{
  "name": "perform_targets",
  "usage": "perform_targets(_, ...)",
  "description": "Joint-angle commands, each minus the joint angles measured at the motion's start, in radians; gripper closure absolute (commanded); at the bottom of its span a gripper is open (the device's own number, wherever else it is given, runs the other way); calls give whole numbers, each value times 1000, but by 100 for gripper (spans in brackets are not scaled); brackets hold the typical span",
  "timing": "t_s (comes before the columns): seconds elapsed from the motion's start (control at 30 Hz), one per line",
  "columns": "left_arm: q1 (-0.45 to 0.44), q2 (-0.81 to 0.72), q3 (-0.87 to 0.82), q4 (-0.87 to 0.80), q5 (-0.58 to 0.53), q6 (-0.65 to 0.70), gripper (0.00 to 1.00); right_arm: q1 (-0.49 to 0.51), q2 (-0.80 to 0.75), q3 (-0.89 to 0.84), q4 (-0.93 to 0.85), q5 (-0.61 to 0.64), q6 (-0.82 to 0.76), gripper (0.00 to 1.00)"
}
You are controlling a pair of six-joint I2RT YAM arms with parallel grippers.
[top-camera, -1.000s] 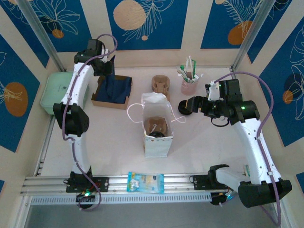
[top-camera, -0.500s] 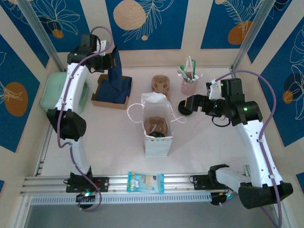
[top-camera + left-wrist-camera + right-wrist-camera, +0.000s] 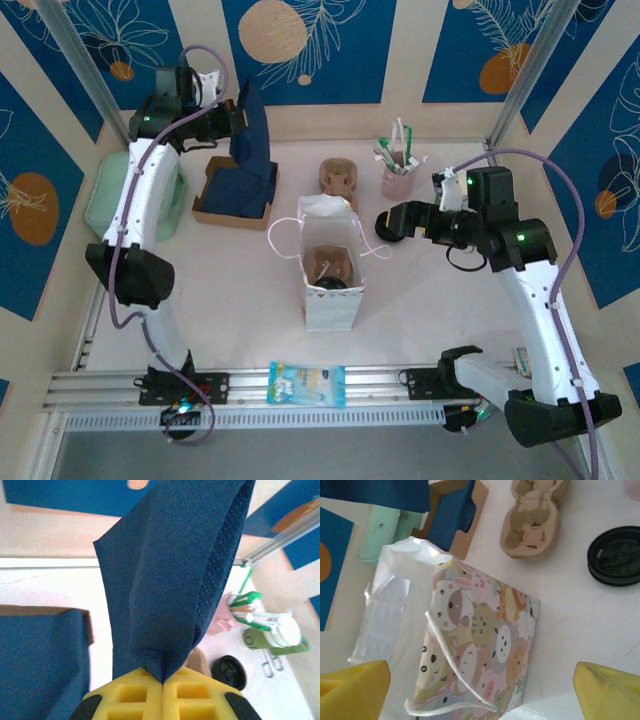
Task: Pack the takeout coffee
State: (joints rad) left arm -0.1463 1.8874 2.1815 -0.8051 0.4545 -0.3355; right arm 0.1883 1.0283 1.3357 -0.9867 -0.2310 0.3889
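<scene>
Left tool (image 3: 162,682) pinches one corner of blue napkin (image 3: 170,570), which hangs above box (image 3: 205,212). Thin hold: napkin could slip, or drape outside bag (image 3: 330,310).

Right tool (image 3: 480,680) spread wide, empty, over bag's side. A bump could tip bag.

Coffee cup (image 3: 335,284) seemingly inside bag, dark lid showing, body hidden. Tipping could spill it.
</scene>
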Motion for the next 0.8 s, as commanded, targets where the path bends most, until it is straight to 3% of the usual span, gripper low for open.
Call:
perform_targets(0.0,-4,-54,-29,96,110,-50,100,22,-19,35,16,-46,-33,4)
perform_targets(0.33,-6,-161,-139,316,268,-217,100,122,-28,72,56,-69,-60,1)
perform_targets(0.77,-15,-284,-279,538,357,-379,100,205,-13,114,101,-104,-55,1)
